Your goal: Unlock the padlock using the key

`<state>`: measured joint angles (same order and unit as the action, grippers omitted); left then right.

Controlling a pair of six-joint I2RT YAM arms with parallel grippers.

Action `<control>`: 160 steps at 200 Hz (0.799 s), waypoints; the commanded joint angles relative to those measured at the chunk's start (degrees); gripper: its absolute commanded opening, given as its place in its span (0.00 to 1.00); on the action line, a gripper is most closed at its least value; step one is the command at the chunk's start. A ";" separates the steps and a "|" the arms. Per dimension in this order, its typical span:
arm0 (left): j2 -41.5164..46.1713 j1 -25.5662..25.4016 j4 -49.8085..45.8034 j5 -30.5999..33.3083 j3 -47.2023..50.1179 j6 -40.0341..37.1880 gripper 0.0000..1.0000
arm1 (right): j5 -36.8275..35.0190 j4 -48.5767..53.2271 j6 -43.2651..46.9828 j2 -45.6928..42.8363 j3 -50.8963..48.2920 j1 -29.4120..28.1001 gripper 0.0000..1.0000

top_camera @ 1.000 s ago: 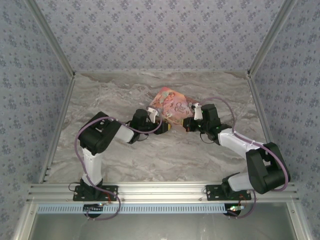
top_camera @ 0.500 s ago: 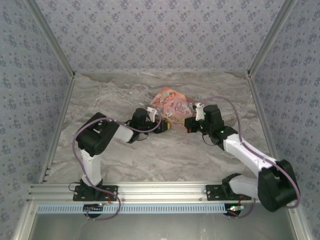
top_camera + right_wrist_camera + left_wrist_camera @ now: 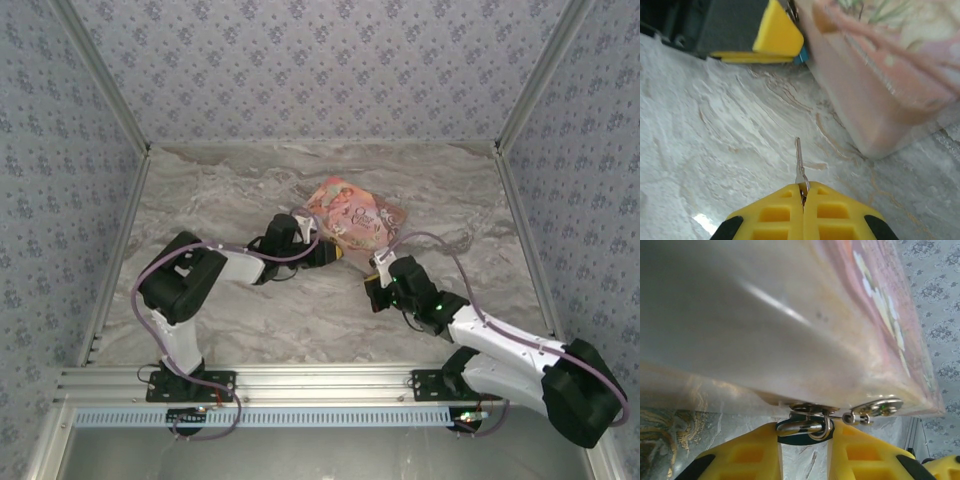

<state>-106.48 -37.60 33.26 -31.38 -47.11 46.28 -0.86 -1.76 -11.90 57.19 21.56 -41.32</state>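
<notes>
Two arms meet at the near edge of the pink box (image 3: 356,214) on the marble table (image 3: 220,200).

Top external view: the left gripper (image 3: 326,252) is pressed against the near-left corner of the box. The right gripper (image 3: 374,288) sits low over the table just in front of the box, near the left gripper but apart from it. The box lies tilted, with its illustrated face upward.

Left wrist view: the padlock (image 3: 801,434) sits between the two yellow fingers (image 3: 747,452), its teal body spanning the gap from pad to pad, so this gripper is clamped on it. The silvery shackle (image 3: 807,423) passes through a metal fitting on the lower edge of the box. A small round metal clasp (image 3: 876,407) lies just beside it along the same edge. The side wall of the box stands directly above the fingers.

Right wrist view: the right gripper's two fingers are pressed together on the bow of the key (image 3: 799,162). The thin blade projects forward above the table surface, its tip free and touching nothing. The box's corner stands to the right of the blade, apart from it. Farther ahead, one yellow finger of the left gripper rests against the box, with a sliver of teal at its tip where the padlock is held. The key is well short of it.
</notes>
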 commanded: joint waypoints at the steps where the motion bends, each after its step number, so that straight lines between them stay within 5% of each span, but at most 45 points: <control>1: 2.57 -1.05 -1.14 -2.33 -2.65 3.88 0.21 | -4.75 -5.20 3.10 1.76 -1.03 -1.10 0.00; 160: 4.45 -2.43 -9.31 -3.96 -5.53 8.12 0.20 | -8.76 -20.92 12.94 20.40 1.79 -2.69 0.00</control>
<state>-105.41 -39.46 23.90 -31.90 -50.87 52.23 -7.64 -18.35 -0.73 76.29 21.82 -43.81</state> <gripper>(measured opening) 0.200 0.058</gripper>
